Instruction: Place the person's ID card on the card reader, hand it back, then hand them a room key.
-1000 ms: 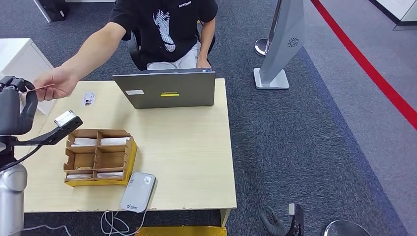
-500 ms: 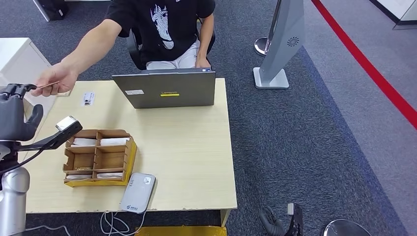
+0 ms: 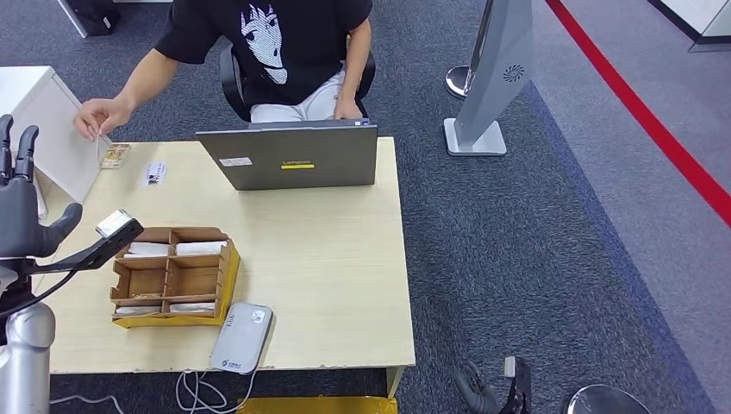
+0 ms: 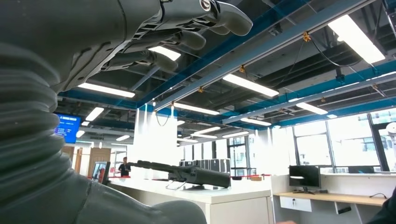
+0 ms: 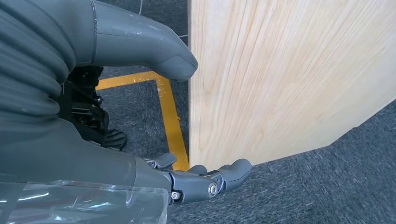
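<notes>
Left hand [image 3: 21, 207] is up and empty, fingers spread, well left of the cardboard organizer [image 3: 172, 274]. Person's hand [image 3: 96, 116] has a card by the far-left table corner. I'd reach for that card slowly, palm open. Right hand [image 5: 187, 172] hangs empty beside the table.

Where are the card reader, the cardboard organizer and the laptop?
card reader [image 3: 242, 337]: head view, middle of its grey top.
cardboard organizer [image 3: 229, 272]: head view, its yellow right wall.
laptop [image 3: 293, 159]: head view, back of its lid.
</notes>
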`<action>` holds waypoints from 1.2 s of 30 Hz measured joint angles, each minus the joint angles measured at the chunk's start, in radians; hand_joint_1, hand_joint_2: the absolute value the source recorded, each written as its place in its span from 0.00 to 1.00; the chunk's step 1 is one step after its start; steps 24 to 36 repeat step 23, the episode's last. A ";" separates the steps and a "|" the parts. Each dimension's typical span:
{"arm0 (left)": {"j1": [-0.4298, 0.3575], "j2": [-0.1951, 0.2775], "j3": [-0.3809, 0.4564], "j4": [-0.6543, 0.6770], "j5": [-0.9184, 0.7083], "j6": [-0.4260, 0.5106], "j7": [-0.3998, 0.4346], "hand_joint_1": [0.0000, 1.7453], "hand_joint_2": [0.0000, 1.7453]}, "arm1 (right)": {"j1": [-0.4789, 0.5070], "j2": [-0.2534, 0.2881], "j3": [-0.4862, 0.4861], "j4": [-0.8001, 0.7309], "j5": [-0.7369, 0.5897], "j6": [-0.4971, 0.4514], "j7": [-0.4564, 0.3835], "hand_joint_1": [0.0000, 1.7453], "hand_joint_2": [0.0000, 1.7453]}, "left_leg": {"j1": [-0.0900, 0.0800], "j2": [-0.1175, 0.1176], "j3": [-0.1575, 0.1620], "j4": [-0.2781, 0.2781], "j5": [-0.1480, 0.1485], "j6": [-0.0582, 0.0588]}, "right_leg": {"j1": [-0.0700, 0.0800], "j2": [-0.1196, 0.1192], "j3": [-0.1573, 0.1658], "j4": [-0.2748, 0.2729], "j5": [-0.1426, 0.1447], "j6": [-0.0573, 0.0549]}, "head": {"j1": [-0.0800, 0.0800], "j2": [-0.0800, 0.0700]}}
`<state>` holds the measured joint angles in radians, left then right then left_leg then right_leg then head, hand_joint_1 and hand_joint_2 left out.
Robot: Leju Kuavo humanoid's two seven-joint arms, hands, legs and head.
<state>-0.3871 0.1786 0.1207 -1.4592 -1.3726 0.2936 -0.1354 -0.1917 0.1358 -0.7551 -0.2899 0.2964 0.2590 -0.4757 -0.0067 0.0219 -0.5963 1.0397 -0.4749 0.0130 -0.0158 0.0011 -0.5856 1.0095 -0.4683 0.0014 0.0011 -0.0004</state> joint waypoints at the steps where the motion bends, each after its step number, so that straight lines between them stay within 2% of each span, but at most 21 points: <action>1: 0.001 -0.002 0.002 -0.002 0.000 0.000 0.000 0.00 1.00 | 0.000 0.000 0.000 0.000 0.000 0.000 0.000 0.00 1.00 | 0.000 0.000 0.000 0.000 0.000 0.000 | 0.000 0.000 0.000 0.000 0.000 0.000 | 0.000 0.000; 7: 0.008 -0.013 0.009 -0.019 0.020 0.030 -0.019 0.00 1.00 | 0.000 0.000 0.000 0.000 -0.001 0.000 0.000 0.00 1.00 | 0.000 0.000 0.000 0.000 0.000 0.000 | 0.000 0.000 0.000 0.000 0.000 0.000 | 0.000 0.000; 10: 0.042 -0.046 0.018 -0.089 0.104 0.089 -0.069 0.00 1.00 | 0.001 0.000 0.000 0.000 -0.006 -0.001 -0.004 0.00 1.00 | 0.000 0.001 0.000 0.000 0.000 0.000 | 0.000 0.001 0.000 0.000 0.000 0.000 | 0.000 0.000; 14: 0.171 -0.167 0.045 -0.333 0.499 0.152 -0.249 0.00 1.00 | 0.015 0.000 -0.001 0.000 -0.028 0.000 -0.021 0.00 1.00 | -0.001 0.002 -0.001 0.000 -0.002 0.002 | -0.001 0.002 0.000 -0.001 -0.001 0.001 | 0.002 0.000; 18: 0.361 -0.314 0.105 -0.563 0.812 0.149 -0.480 0.00 1.00 | 0.042 0.000 -0.016 -0.001 -0.054 0.007 -0.043 0.00 1.00 | -0.002 0.002 0.000 0.000 -0.007 0.004 | -0.002 0.002 0.001 -0.002 -0.005 0.006 | 0.003 0.000; 20: 0.447 -0.378 0.144 -0.641 0.928 0.129 -0.540 0.00 1.00 | 0.059 0.000 -0.031 -0.003 -0.066 0.013 -0.056 0.00 1.00 | -0.002 0.001 0.000 0.000 -0.007 0.004 | -0.002 0.001 0.001 -0.002 -0.006 0.007 | 0.004 0.000; 22: 0.505 -0.416 0.175 -0.692 1.016 0.113 -0.557 0.00 1.00 | 0.072 0.000 -0.046 -0.006 -0.077 0.021 -0.068 0.00 1.00 | -0.002 0.000 0.000 0.000 -0.008 0.005 | -0.002 0.000 0.002 -0.003 -0.007 0.006 | 0.003 0.000; 36: 0.517 -0.424 0.183 -0.703 1.037 0.110 -0.559 0.00 1.00 | 0.075 0.000 -0.049 -0.007 -0.079 0.023 -0.071 0.00 1.00 | -0.002 -0.001 0.000 0.000 -0.008 0.005 | -0.002 -0.001 0.002 -0.003 -0.007 0.006 | 0.003 0.000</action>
